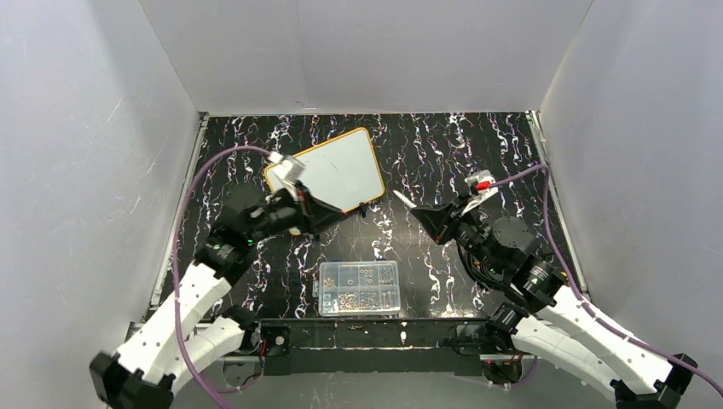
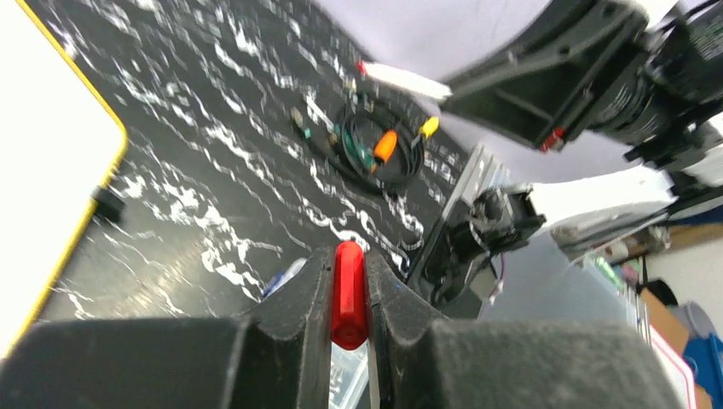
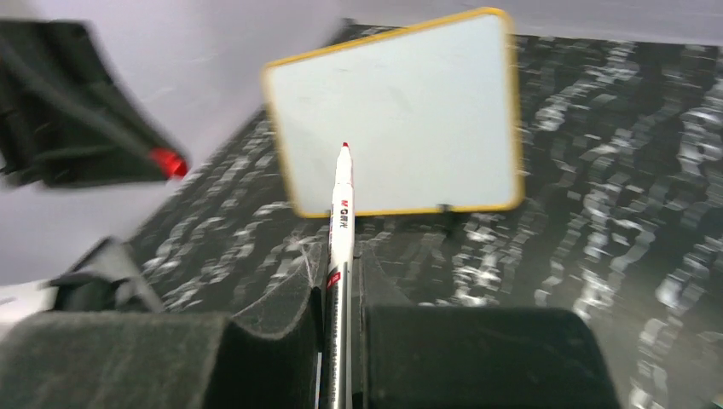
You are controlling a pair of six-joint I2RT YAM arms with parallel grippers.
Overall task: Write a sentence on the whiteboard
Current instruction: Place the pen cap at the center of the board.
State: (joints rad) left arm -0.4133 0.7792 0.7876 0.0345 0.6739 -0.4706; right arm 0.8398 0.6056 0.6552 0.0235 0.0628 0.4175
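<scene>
The whiteboard (image 1: 341, 166) lies in the upper middle of the top view on the marbled counter (image 1: 443, 153), and no writing shows on it. The right pincer (image 3: 339, 256) is clamped on an uncapped red marker (image 3: 342, 196), its tip near the board's right edge. The left pincer (image 2: 349, 256) is clamped on the red cap (image 2: 349, 298). By my judgement all the writing is left to do.

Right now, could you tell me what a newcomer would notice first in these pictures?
The yellow-rimmed whiteboard lies back-left on the black marbled table, showing no writing. The right gripper clamps an uncapped red-tipped marker aimed at it, while the left gripper pinches the red cap.
</scene>
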